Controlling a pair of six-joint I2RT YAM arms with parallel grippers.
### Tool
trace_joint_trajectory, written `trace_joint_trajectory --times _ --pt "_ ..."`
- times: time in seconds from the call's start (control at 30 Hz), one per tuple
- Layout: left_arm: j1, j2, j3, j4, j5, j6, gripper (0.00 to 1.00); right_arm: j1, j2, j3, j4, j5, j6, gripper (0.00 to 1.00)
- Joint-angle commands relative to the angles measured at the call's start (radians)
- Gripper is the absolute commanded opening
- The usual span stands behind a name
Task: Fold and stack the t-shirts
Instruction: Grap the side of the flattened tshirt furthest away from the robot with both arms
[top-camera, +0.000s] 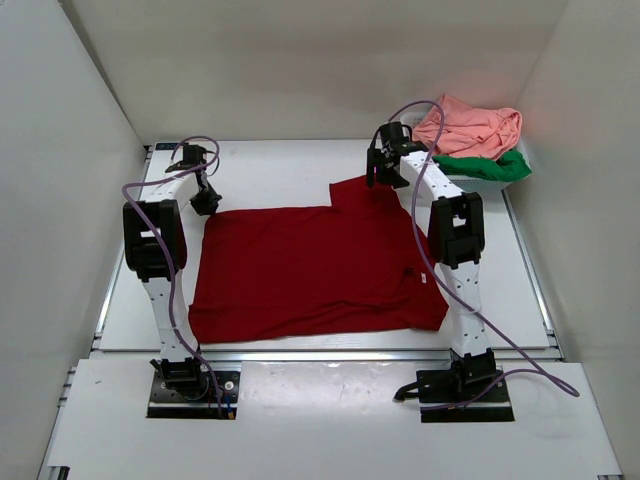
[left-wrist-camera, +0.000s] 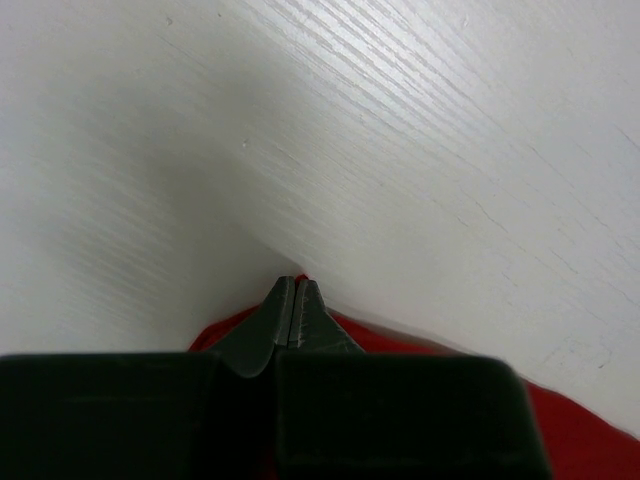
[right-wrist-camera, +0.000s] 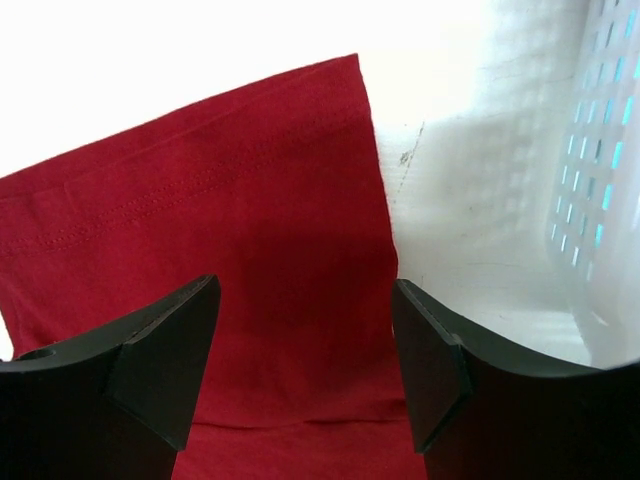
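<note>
White walls box in a pale table, and the red shirt lies spread flat across its middle, well placed for folding, with one sleeve sticking out at the far right. The pink shirt and green shirt are heaped in the basket at the far right corner, probably waiting their turn. The left claw sits at the shirt's far left corner with its jaws pressed tight together. Red cloth shows right under the tips, but I cannot tell whether any is nipped between them. Most likely it is there to pin or grip that corner while the other side is worked. The right claw hangs just above the sleeve with its jaws wide and nothing between them, the hem and basket wall beyond, apparently lined up to take the sleeve for a first fold. Both arms rise from their bases, elbows high, forearms reaching toward the far edge, wrists tipped down at the cloth.
</note>
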Motion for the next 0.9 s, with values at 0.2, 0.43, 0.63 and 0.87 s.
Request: trace_joint_trajectory --times 0.2,0.43,0.63,0.87 --pt "0.0 -0.091 0.024 0.015 0.02 -0.016 0.0 -0.04 0.051 0.005 -0.085 -0.006 0.032 0.66" --pt "-0.006 -0.088 0.025 0.014 0.017 -0.035 0.0 -0.04 0.058 -0.015 -0.097 -0.04 0.038 0.61" --pt "-0.012 -0.095 0.019 0.012 0.015 -0.042 0.0 -0.048 0.076 -0.001 -0.122 -0.058 0.044 0.29" --pt "-0.015 -0.101 0.016 0.011 0.012 -0.041 0.0 -0.055 0.055 0.028 -0.114 -0.048 0.02 0.0"
